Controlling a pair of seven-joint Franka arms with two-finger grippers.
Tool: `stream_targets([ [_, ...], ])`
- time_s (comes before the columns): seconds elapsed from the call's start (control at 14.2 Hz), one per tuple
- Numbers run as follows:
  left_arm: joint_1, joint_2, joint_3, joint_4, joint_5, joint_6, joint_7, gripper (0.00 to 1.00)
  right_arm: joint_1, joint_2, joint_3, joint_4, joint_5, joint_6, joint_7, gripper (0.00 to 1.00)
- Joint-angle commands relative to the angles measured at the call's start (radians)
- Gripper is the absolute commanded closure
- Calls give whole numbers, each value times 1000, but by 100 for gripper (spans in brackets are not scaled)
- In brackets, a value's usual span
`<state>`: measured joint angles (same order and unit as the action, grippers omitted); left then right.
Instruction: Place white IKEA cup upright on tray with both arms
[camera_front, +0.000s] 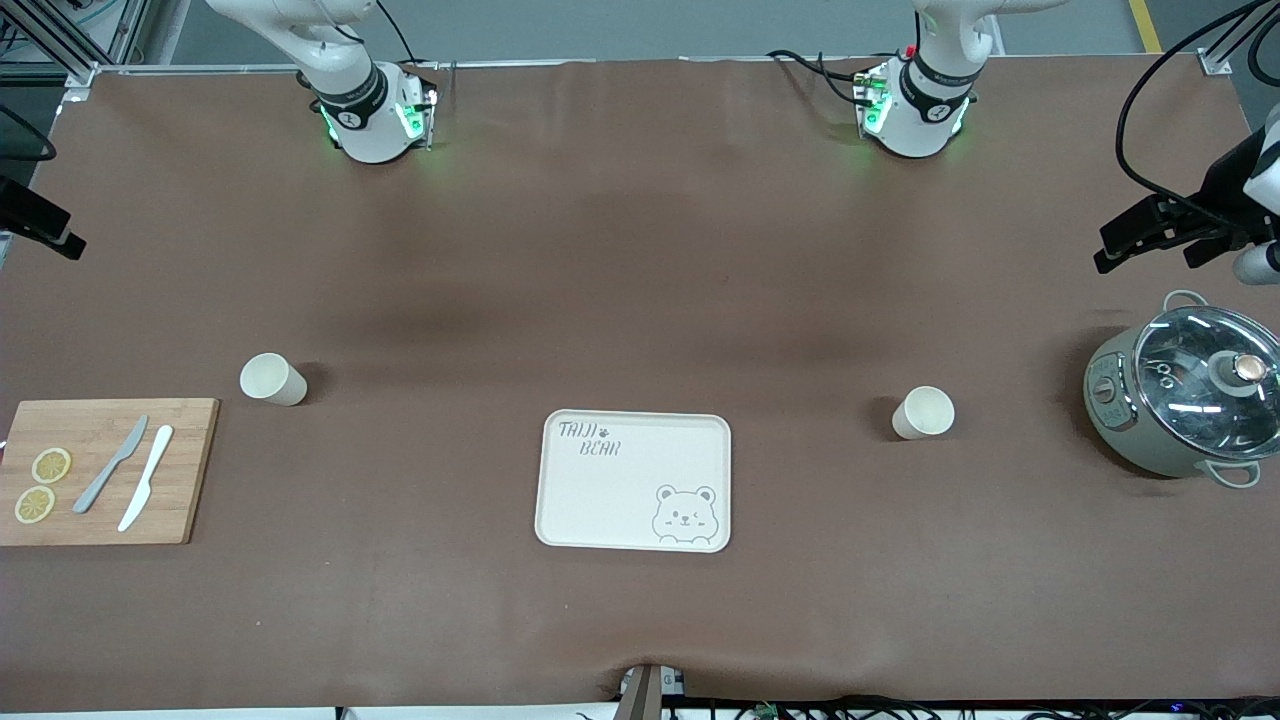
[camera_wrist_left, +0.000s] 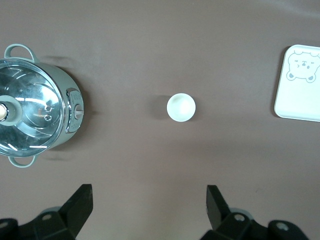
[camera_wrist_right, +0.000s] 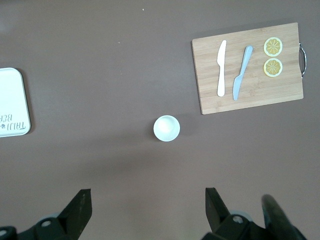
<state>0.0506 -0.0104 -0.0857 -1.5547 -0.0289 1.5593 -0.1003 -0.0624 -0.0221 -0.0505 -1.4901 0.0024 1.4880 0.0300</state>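
Observation:
Two white cups stand upright with their mouths up on the brown table. One cup (camera_front: 272, 379) is toward the right arm's end and shows in the right wrist view (camera_wrist_right: 166, 128). The other cup (camera_front: 923, 413) is toward the left arm's end and shows in the left wrist view (camera_wrist_left: 181, 107). The cream tray (camera_front: 634, 480) with the bear drawing lies between them, nearer the front camera, with nothing on it. My left gripper (camera_wrist_left: 148, 189) is open and empty, high over the table short of its cup. My right gripper (camera_wrist_right: 147, 191) is open and empty, high over the table short of its cup.
A wooden cutting board (camera_front: 185, 470) with two knives and two lemon slices lies at the right arm's end, near that cup. A grey pot with a glass lid (camera_front: 1185, 395) stands at the left arm's end.

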Motion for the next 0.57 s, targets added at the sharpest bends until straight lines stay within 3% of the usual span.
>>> stream_targets([
  [0.0, 2, 4, -2, 18, -8, -5, 5, 0, -11, 10, 6, 22, -7, -12, 7, 0],
  [0.28, 6, 7, -2, 19, -8, -4, 7, 0, -10, 10, 6, 22, -7, -12, 7, 0],
  [0.49, 5, 65, -2, 60, -8, 1, 7, 0, -11, 10, 6, 22, -7, -14, 7, 0],
])
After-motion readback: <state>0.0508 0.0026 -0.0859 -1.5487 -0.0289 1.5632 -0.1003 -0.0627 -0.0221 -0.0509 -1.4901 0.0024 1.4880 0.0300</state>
